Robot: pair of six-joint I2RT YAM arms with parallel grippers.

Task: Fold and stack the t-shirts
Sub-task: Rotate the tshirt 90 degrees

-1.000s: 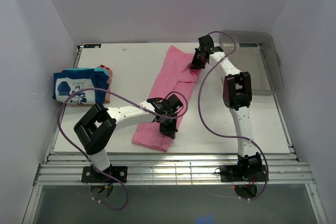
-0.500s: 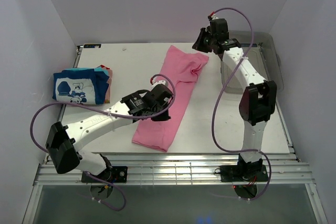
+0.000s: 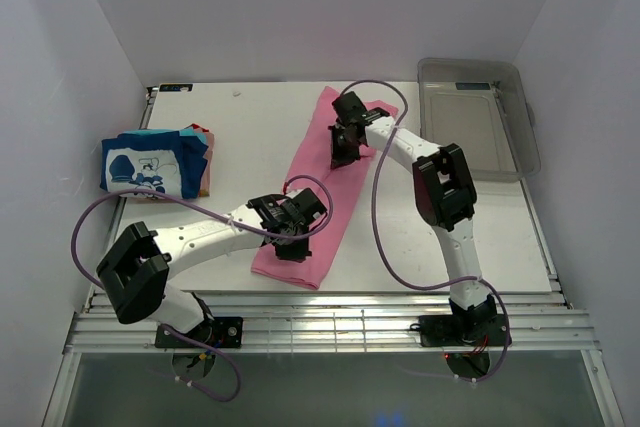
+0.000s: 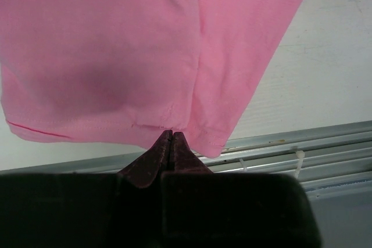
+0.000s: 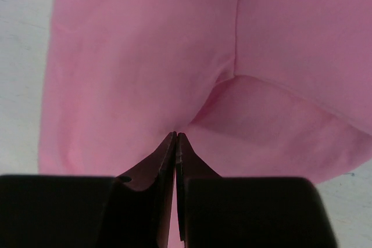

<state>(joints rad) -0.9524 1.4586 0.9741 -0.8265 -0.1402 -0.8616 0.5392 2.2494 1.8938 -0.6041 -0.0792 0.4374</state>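
We see the pink shirt (image 3: 322, 187) lying long from near-left to far-right, left fingers (image 4: 156, 158) closed over its near hem, right fingers (image 5: 161, 164) closed over its far end.

1. The right gripper (image 5: 175, 136) is seen with its fingers pressed together; the tips are set at a crease in the pink t-shirt (image 5: 139, 56);
2. Bare white table (image 5: 20, 85) is shown left of the cloth.

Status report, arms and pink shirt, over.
Left gripper shut at pink t-shirt hem. Right gripper shut over its far end. Folded stack at table's left. Nothing in the way.
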